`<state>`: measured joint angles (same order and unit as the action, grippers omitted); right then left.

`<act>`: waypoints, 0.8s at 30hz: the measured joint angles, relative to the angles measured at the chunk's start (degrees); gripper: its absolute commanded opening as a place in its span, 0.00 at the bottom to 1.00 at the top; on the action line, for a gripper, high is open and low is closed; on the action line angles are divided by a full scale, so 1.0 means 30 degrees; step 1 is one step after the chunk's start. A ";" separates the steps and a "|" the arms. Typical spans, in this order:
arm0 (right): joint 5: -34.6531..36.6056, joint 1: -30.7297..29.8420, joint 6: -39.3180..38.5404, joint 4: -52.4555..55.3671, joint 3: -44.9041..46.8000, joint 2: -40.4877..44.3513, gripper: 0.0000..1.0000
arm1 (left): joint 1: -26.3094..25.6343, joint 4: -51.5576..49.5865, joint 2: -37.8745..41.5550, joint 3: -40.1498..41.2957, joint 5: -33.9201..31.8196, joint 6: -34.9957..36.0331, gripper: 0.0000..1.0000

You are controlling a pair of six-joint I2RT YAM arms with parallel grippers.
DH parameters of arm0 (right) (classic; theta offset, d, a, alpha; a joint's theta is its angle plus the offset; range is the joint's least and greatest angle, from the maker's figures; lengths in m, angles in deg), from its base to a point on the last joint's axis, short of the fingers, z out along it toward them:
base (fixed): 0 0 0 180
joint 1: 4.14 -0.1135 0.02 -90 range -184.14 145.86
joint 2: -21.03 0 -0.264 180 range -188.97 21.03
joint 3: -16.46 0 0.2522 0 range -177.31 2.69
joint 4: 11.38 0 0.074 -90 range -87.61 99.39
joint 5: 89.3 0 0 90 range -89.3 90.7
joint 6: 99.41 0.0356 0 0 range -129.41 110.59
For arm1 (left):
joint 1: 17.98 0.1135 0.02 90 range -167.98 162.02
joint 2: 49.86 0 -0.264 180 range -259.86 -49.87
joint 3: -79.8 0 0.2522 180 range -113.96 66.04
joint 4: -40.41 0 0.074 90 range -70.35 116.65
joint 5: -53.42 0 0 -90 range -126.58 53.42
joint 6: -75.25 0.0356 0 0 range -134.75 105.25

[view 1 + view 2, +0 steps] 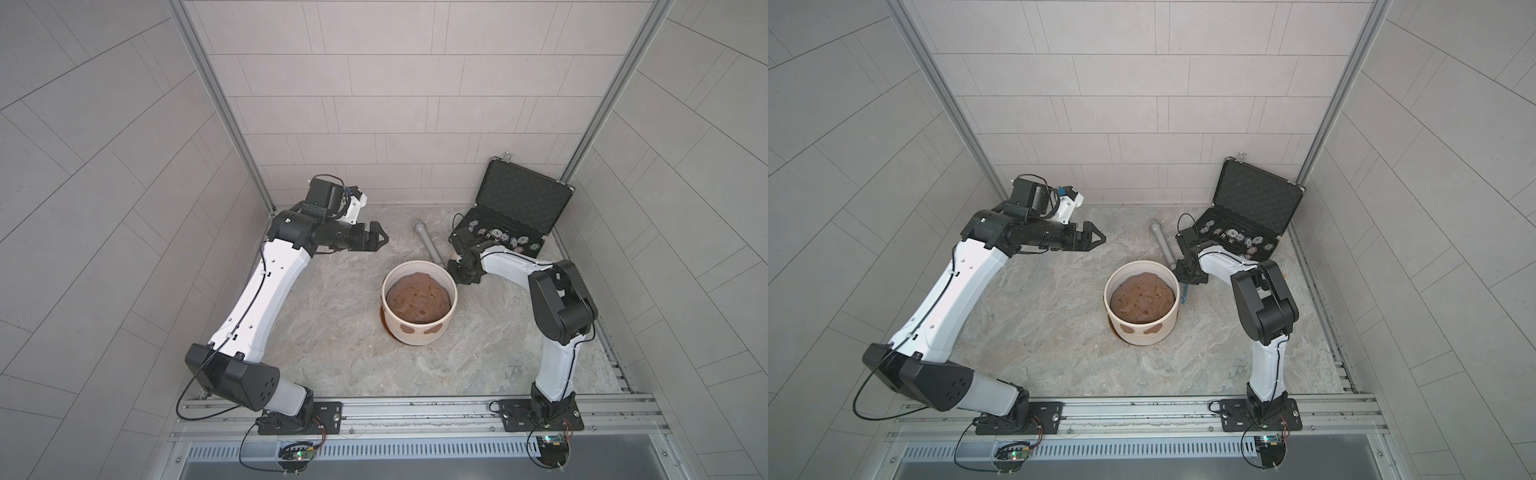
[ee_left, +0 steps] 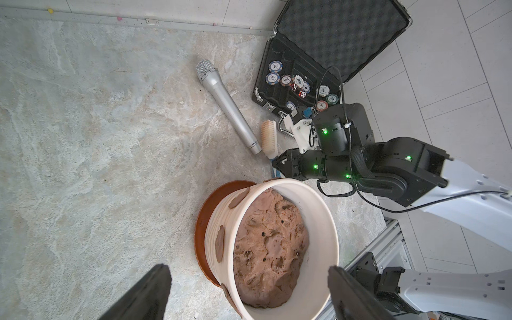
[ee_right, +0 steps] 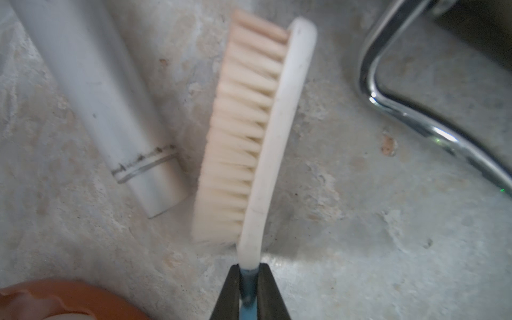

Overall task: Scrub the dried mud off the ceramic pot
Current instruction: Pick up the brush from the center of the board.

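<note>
Right gripper [image 3: 249, 267] clamps white, cream-bristled scrub brush [image 3: 277, 124] by blue handle [image 3: 247, 291] beside cream ribbed ceramic pot [image 1: 415, 334]; left gripper [image 1: 380, 235] wide open.

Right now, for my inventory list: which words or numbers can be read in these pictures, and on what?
"10": blue-edged chip in the open case.
"10": second blue-edged chip beside it.
"100": dark chip and pale chip next to those.
The remaining chips are too small to read.
No text visible on the microphone, brush or pot.
</note>
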<state>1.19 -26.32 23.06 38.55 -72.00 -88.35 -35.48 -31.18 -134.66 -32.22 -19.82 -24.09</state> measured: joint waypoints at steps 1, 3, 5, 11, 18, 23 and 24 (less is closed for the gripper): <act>-0.0007 0.0022 -0.0044 0.0204 0.0255 0.0321 0.10 | 0.0007 0.0000 0.0000 0.0000 0.0073 -0.0044 0.90; -0.0029 0.0124 -0.0138 0.0474 0.0765 0.1100 0.09 | 0.0044 0.0007 -0.0007 0.0000 0.0277 -0.0102 0.90; -0.0219 0.0291 -0.0197 0.0561 0.1311 0.2142 0.05 | 0.0044 0.0007 -0.0051 0.0000 0.0590 -0.0146 0.90; -0.0758 0.0670 -0.0539 -0.0146 0.2164 0.3934 0.00 | 0.0044 0.0066 -0.0452 -0.0007 0.1486 -0.0321 0.90; -0.0896 0.0685 -0.0867 -0.0342 0.3111 0.4503 0.00 | 0.0044 0.0262 -0.0736 -0.0058 0.2324 -0.0721 0.90; -0.0729 0.0583 -0.2113 -0.1115 0.3701 0.8590 0.00 | 0.0044 0.0270 -0.2186 -0.1384 0.4503 -0.1326 0.92; -0.0634 0.0488 -0.2579 -0.1501 0.3701 0.9624 0.00 | 0.0044 0.0335 -0.2499 -0.1661 0.5129 -0.1472 0.93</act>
<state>-0.71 -24.85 15.33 34.05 -60.90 -59.48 -35.35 -30.17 -142.16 -37.20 -4.44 -28.50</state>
